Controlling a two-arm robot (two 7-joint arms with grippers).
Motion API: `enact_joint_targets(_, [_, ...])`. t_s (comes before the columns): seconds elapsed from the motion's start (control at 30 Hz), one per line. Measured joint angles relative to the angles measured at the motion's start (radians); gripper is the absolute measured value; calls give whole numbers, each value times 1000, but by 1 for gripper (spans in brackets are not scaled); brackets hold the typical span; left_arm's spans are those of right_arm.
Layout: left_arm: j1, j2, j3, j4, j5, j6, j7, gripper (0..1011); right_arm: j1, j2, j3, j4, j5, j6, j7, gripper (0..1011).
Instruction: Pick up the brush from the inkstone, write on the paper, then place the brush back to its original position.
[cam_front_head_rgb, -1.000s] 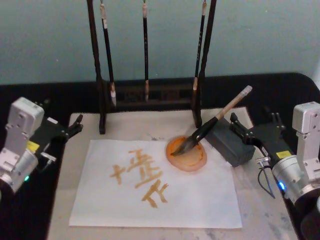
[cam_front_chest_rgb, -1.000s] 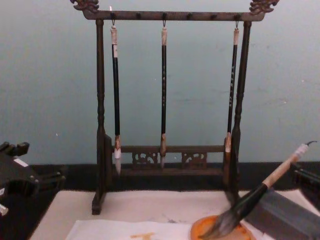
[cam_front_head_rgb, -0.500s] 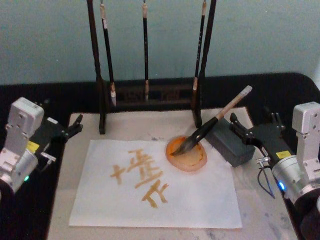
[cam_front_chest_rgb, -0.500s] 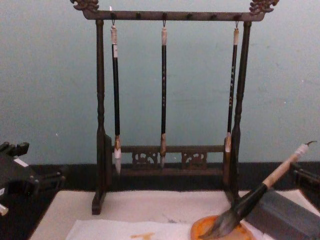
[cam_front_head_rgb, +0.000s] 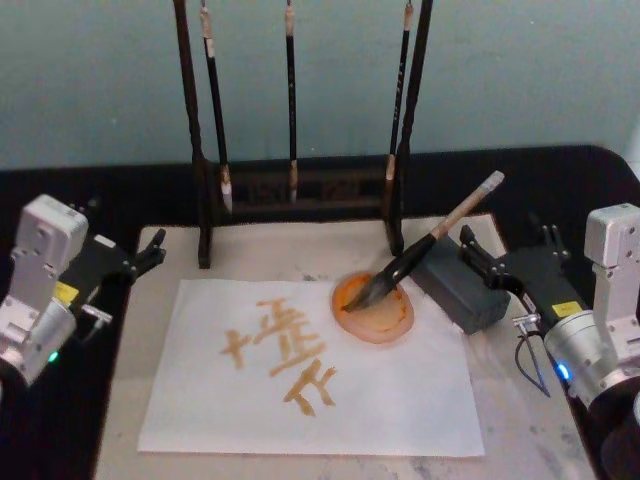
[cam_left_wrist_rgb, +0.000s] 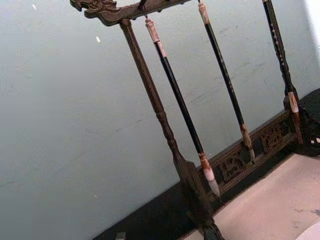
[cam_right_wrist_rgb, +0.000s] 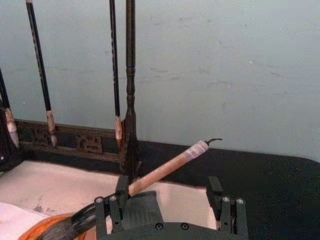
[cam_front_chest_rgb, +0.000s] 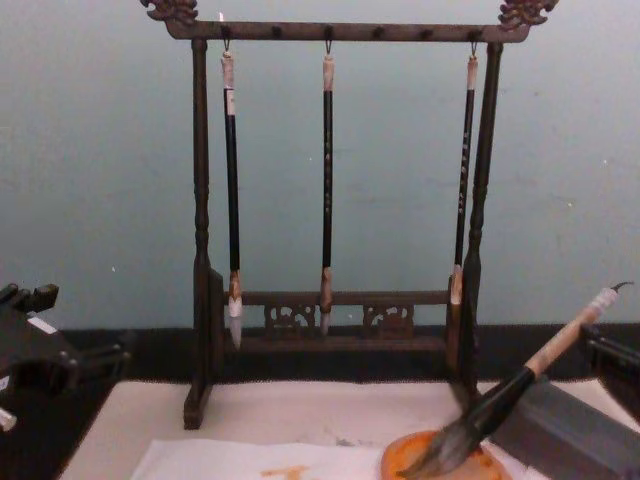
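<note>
Head view: the thick bamboo-handled brush (cam_front_head_rgb: 425, 243) rests bristles-down in the round orange inkstone (cam_front_head_rgb: 374, 308), its handle leaning on the grey box (cam_front_head_rgb: 462, 285); expect a light, stiff shaft and soft tip, so take the pale upper handle. Your right gripper (cam_front_head_rgb: 500, 262) waits beside it, fingers spread; the left gripper (cam_front_head_rgb: 143, 255) is parked, its fingers open. Right wrist view: the handle passes behind the gripper's left finger (cam_right_wrist_rgb: 110, 210). Chest view: the brush slants up to the right.

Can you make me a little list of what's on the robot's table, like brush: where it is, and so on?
Brush: thick bamboo-handled calligraphy brush, bristles in the dish, handle leaning on the grey rectangular box.
Inkstone: small round orange dish, on the paper's far edge, right of centre.
Paper: white sheet with orange-brown writing.
Rack: dark wooden stand behind, three thin black brushes hanging.
Right gripper: open, beside the box, holding nothing.
Left gripper: at the table's left edge, holding nothing.
</note>
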Motion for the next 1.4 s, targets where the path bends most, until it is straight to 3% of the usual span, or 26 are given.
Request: enact_joint_targets(1.4, [0,0,0,0,0,0,0,1010,0,0,0,0,0,0,0,1000])
